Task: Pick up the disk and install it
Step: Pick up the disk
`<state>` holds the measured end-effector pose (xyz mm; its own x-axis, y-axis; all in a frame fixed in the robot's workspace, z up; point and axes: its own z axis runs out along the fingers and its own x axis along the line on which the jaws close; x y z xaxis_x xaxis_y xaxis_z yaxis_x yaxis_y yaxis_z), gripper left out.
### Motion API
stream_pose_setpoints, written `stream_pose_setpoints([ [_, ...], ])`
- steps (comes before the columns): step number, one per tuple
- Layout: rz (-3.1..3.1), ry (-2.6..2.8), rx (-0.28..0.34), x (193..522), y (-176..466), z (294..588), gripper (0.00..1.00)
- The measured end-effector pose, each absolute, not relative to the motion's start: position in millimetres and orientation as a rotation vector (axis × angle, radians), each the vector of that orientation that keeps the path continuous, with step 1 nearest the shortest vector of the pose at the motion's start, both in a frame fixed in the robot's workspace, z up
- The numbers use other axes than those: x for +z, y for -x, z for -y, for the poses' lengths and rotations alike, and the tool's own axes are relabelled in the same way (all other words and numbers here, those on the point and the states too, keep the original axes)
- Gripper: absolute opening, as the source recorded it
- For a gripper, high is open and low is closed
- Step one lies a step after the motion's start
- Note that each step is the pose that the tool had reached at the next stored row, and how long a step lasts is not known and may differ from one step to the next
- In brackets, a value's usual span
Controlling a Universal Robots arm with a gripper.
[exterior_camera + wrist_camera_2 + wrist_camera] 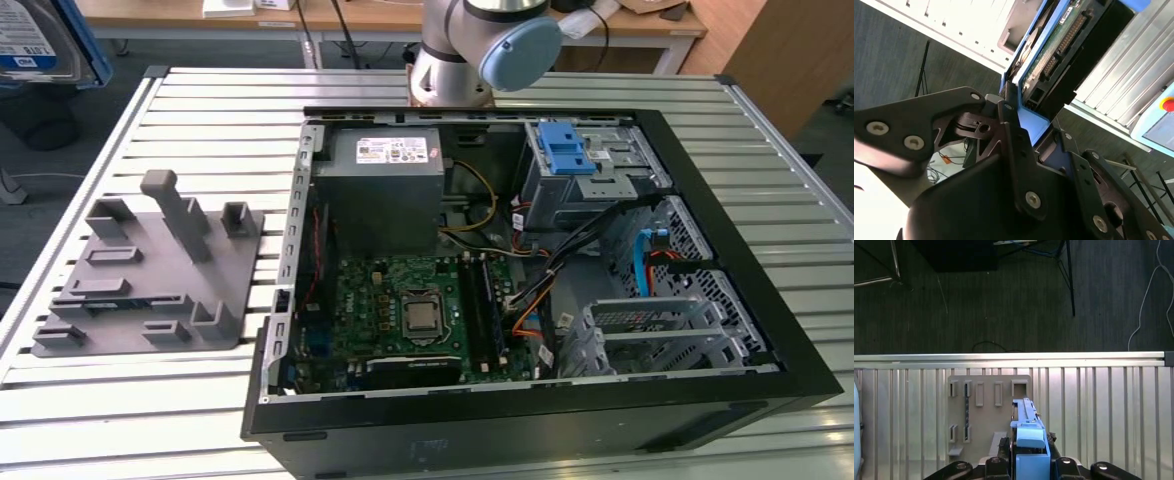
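Gripping the disk (pixel 1051 47) by one end of its blue carrier frame, the gripper (pixel 1029 466) had its fingers (pixel 1016 160) closed onto the frame from both sides, with no visible gap between pad and plastic. In the first wrist view the disk stood edge-on between the fingers, raised clear above the grey holder plate (pixel 989 390) that lay on the slatted metal table (pixel 1114 405). In the exterior view the disk appeared at the upper corner on the exterior view's left, well apart from the open computer case (pixel 747 330) and its drive cage (pixel 594 175).

Handling assessment:

1. Weight. The metal body was judged dense for its size. Held by one end, it would tend to lever downward against the grip.
2. Stiffness. The drive body was judged rigid. The plastic frame was judged somewhat springy, so a hard squeeze could flex it.
3. Surface. The frame plastic looked smooth and was judged liable to slip under a light grip.
4. Fragility. The second wrist view showed the green circuit board and the row of connector pins exposed on one face. Both were judged easily damaged by contact, and the drive sensitive to knocks.

Recommended hold: the solid side rails of the frame, near an end, as seen here. The board face and connector edge were kept free of the fingers.
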<state>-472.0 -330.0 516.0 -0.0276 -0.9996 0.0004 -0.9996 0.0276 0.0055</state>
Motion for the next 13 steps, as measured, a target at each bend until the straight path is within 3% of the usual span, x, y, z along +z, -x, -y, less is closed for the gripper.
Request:
stream_pose_setpoints([
  [13,2.249,-2.188,-0.006,515.9,462.2,330.0,0.36],
])
